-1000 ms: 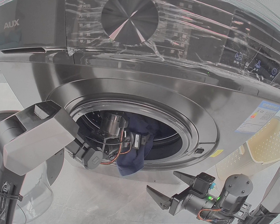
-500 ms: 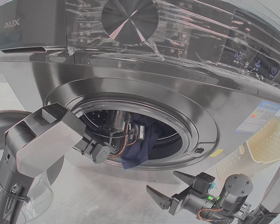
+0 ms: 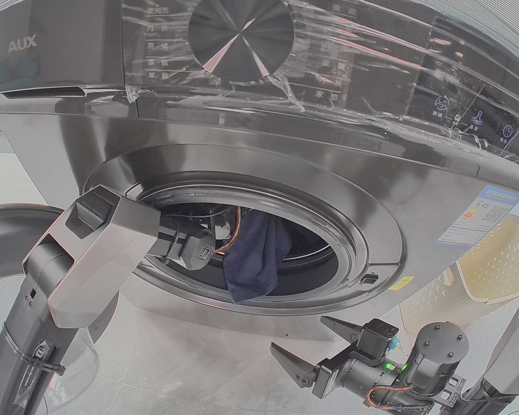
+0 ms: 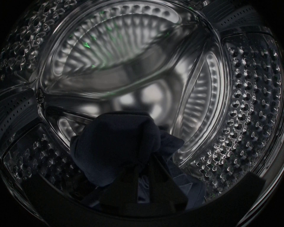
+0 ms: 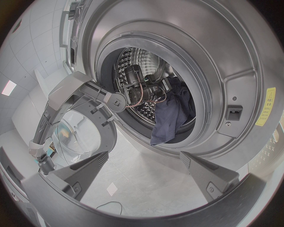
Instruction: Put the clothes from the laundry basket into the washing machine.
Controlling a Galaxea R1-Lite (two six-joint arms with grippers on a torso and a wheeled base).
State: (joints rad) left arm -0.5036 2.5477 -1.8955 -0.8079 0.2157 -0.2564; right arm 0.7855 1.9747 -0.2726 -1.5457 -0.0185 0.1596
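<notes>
Right now the left gripper [image 4: 145, 180] sits inside the drum of the washing machine [image 3: 338, 184], pinched shut on the navy garment [image 3: 252, 261] (its tail drapes over the near door rim); the right gripper [image 3: 297, 334] hangs wide open, near right of the opening.

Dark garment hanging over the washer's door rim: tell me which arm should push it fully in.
Left. The left gripper is inside the drum, clamped on the dark garment; the right gripper hangs open outside the washing machine.
</notes>
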